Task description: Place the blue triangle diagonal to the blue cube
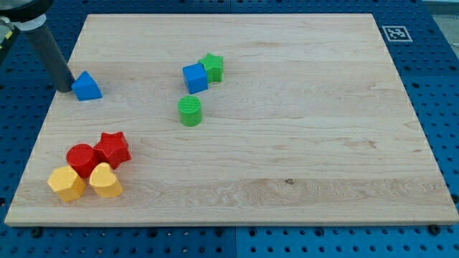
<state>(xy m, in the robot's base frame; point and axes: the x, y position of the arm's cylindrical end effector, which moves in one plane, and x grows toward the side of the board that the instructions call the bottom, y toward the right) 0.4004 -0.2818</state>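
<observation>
The dark rod comes down at the far left of the wooden worktop (287, 143), and my tip (65, 88) sits right at the left side of the blue triangle (87, 86), touching it or very nearly so. There are no fingers on this arm to stand apart or together, only the plain rod end.

The blue cube (194, 77) lies well to the right of the triangle, at about the same depth on the board. A green star (212, 67) presses against the cube's far right corner, and a green cylinder (190, 112) stands just nearer than the cube, apart from it by a small gap.

Down in the near left corner four blocks huddle together: a red star (112, 149), a red cylinder (82, 159) touching its left side, a yellow hexagonal block (66, 183) and a yellow heart-like block (105, 180) in front of them.

At the far right corner, on the blue pegboard beside the board, sits a small black-and-white square marker (394, 33); it carries a pattern, no readable words. I see no brand or lettering elsewhere.
</observation>
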